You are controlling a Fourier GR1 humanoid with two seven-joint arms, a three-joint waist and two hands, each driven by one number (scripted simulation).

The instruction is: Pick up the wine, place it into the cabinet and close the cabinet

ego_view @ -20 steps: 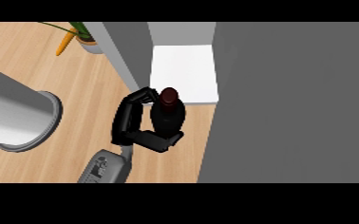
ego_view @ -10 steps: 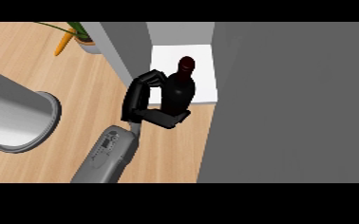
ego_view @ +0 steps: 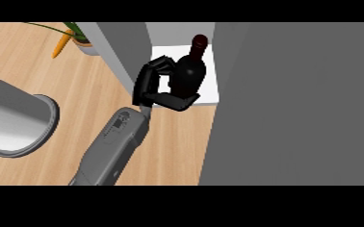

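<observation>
Pale wooden bench (ego_view: 85,106) runs up to a grey cabinet (ego_view: 284,101) with a white shelf (ego_view: 210,84). One black hand (ego_view: 158,84), which side I cannot tell, curls round the dark wine bottle (ego_view: 190,69), holding it upright over that shelf for setting down.

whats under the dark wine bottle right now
The dark wine bottle is over the cabinet's white shelf floor, which shows around it. The black hand curled round the bottle covers its base, so whether it touches the shelf cannot be seen.
</observation>
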